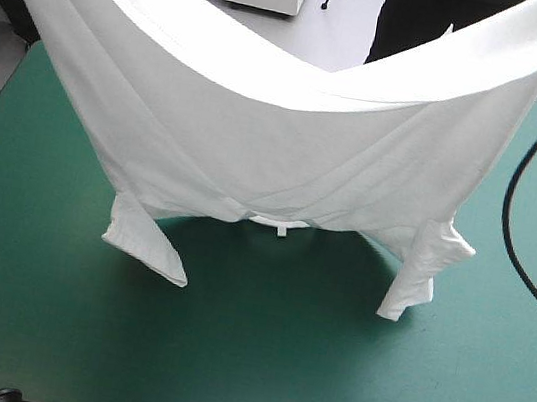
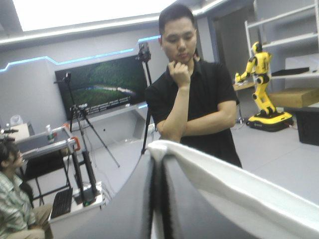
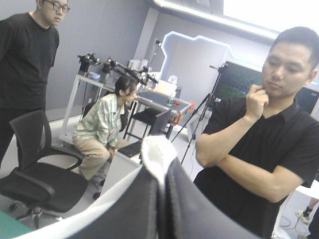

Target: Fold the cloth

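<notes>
wrist views: both arms high, left and right jaws nearly closed on the t-shirt (image 1: 289, 133)

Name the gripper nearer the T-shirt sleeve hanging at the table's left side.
Left. The left gripper holds the T-shirt by its raised edge above that sleeve; the right gripper holds the opposite end.

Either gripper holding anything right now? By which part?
Both: left gripper and right gripper each pinch the T-shirt at its hem, toward opposite ends; sleeves and collar hang below.
</notes>
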Tool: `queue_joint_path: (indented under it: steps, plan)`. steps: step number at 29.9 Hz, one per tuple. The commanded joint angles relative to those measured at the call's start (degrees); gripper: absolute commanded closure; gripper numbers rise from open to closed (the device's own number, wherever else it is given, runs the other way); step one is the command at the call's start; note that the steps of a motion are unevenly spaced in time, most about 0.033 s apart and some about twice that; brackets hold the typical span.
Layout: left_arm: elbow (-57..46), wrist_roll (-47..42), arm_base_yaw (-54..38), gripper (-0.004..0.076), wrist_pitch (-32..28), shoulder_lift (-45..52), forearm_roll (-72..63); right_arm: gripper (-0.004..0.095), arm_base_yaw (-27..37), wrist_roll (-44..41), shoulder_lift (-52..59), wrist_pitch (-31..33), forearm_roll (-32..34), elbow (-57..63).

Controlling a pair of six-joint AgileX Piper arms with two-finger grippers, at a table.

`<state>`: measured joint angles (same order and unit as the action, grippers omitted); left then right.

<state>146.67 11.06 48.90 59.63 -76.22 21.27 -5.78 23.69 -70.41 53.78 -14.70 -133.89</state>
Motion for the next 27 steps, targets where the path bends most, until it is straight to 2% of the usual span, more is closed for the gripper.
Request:
queue_joint_path:
  steps: [1,11,15,19,23,27]
  plan:
    - [1.9,2.0,0.2,0.0741,-7.3,0.8,-3.9,0.0925,0.6,-1.0,3.0,-6.3,1.3,-1.2]
    - [2.1,3.7,0.2,0.0741,-5.5,0.8,-5.7,0.0925,0.5,-3.0,5.6,-6.9,3.6,-1.2]
    - [2.1,4.0,0.2,0.0741,-7.5,0.8,-1.9,0.0925,0.5,-3.4,4.2,-10.9,3.6,-1.2]
    - [2.1,3.6,0.2,0.0741,-12.1,-0.8,3.0,0.0925,0.5,-4.3,1.9,-16.7,3.9,-1.2]
    - [2.1,-3.3,0.2,0.0741,-17.6,-4.6,15.0,0.0925,0.5,-5.8,-2.1,-23.7,4.1,-1.2]
    - [2.1,-18.4,0.2,0.0741,-21.8,-11.4,35.1,0.0925,0.5,-9.1,-7.9,-28.5,5.1,-1.2]
